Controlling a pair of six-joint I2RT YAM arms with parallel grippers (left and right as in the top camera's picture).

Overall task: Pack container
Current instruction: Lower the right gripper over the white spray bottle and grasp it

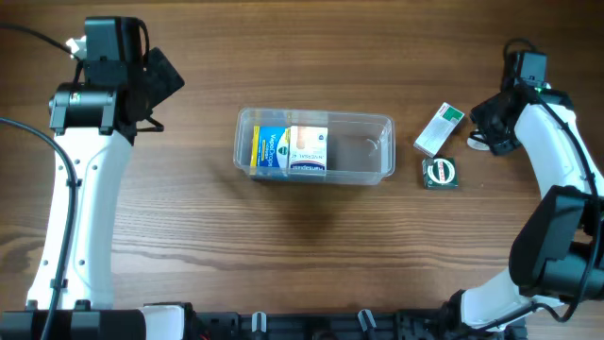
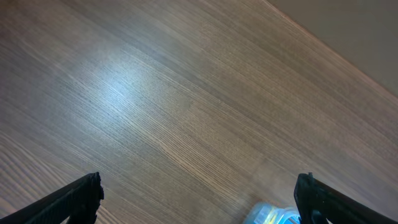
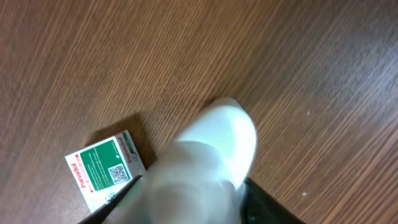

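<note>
overhead: the container (image 1: pixel 377 121) sat mid-counter and already held a blue-and-yellow box (image 1: pixel 271 149) and a white box (image 1: pixel 308 149), side by side in its left half. the right half was bare. outside, just right of the container, lay a green-and-white box (image 1: pixel 439 129) and a dark green packet (image 1: pixel 440 172), neither packed. the right hand (image 1: pixel 491 132) hung further right of the container, over a small white item (image 1: pixel 479 144). the left hand (image 1: pixel 162 77) was well off to the container's upper left, carrying nothing. judged step: fetching the next piece from the loose group, packing roughly half done.

left wrist: left hand (image 2: pixel 199 202) released, fingers wide apart, only bare counter (image 2: pixel 155 93) between them. a corner of the container (image 2: pixel 273 214) showed at the lower edge.

right wrist: right hand (image 3: pixel 180 196) had a finger on each side of the white item (image 3: pixel 211 155), which was blurred. could not tell whether the hand was clenched on it or only straddling it. the green-and-white box (image 3: pixel 102 168) lay just beside it. the next move calls for a sure grip, then a carry over the rim into the container's bare right half.

surface: brown wood grain, matte, with soft glare. room: a pale strip beyond the counter edge, nature unclear.
</note>
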